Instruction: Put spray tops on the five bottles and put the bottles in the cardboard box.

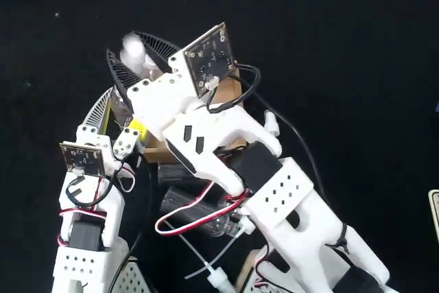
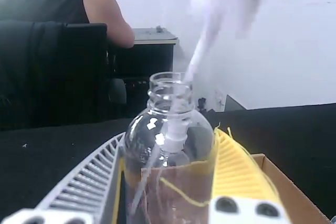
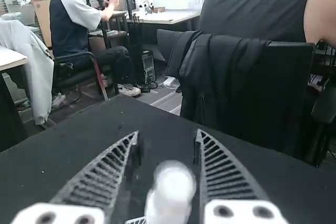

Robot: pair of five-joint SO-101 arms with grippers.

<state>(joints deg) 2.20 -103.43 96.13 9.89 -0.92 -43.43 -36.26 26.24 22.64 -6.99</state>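
Though blurred, spray top [image 3: 170, 190] in right claw [image 3: 167, 136], tube [image 2: 197, 61] inside clamped bottle [image 2: 168, 145].

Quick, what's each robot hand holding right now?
Left gripper: shut on the clear bottle.
Right gripper: opening around the white spray top.

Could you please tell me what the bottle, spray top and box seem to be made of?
The bottle looks like clear, glossy plastic, possibly glass: the tube inside shows through its wall. The spray top seems to be white plastic, but it is too blurred to judge its finish. The cardboard box is matte brown cardboard with a plain cut edge.
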